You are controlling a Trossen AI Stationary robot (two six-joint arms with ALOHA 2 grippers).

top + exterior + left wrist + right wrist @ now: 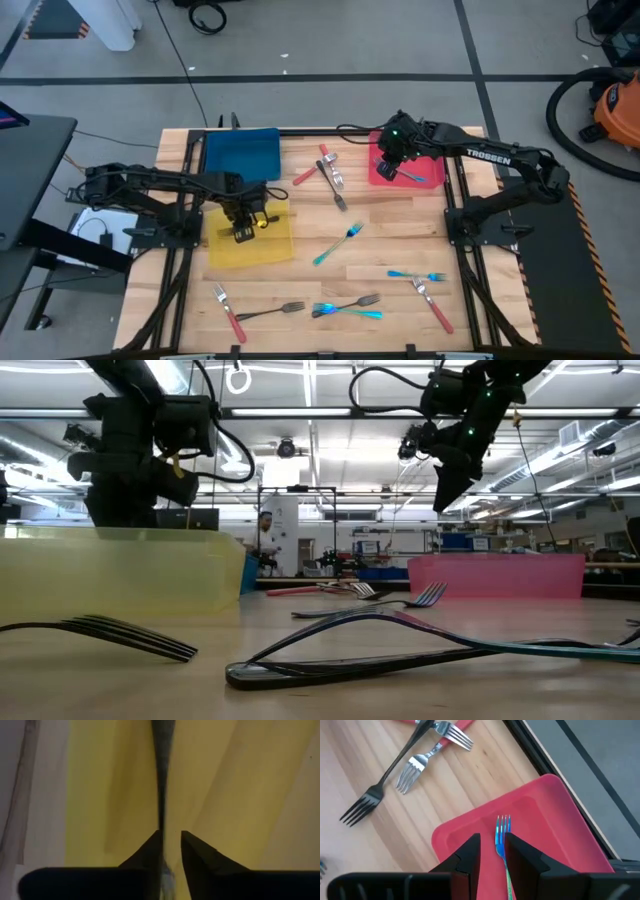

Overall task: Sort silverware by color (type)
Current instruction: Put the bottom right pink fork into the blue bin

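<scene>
My right gripper (493,840) is open by a narrow gap above the red tray (380,175), well clear of its wall in the low view. A bright blue fork (503,827) lies flat on the tray floor, lined up with the gap between the fingers. My left gripper (171,837) is low over the yellow tray (278,245), also with a narrow gap. A dark grey fork (161,775) runs away from the fingertips along the inner edge of one finger, over the yellow floor. In the low view the tray wall (120,575) hides the left fingertips. My left gripper comes from above with its fingers along the dark fork's handle (160,820). The handle runs beside one finger (150,852), and yellow shows between it and the other finger. I cannot tell whether that finger touches it.
A blue tray (242,152) sits beyond the yellow one. Loose on the wood are two red-handled forks (325,165) crossed by a dark one (338,195), a teal fork (338,243) mid-table, and several red, dark and blue forks (348,305) along the near edge.
</scene>
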